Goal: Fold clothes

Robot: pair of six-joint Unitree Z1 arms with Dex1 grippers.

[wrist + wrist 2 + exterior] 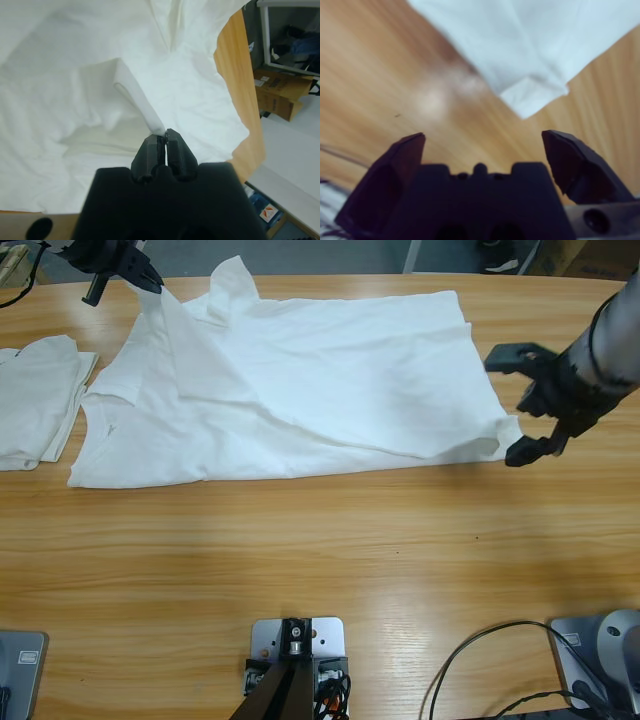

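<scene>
At table's left edge lies a folded white shirt (pixel 35 390). Beside it the left gripper (pixel 150 282) pinches the spread white shirt (pixel 330 380) by a raised fold; bare wood (pixel 320 560) fronts it. Right gripper (pixel 528 400) gapes wide at its corner.

The spread shirt (pixel 330 380) lies on the table (pixel 320 570) toward twelve o'clock; what seems a folded shirt (pixel 35 400) lies just beside it at nine o'clock.

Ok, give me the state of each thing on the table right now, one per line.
White shirt: spread out, one edge lifted and partly folded over.
Folded shirt: folded, lying at the table's edge.
Left gripper: shut on the white shirt.
Right gripper: open, beside the shirt's corner.
</scene>
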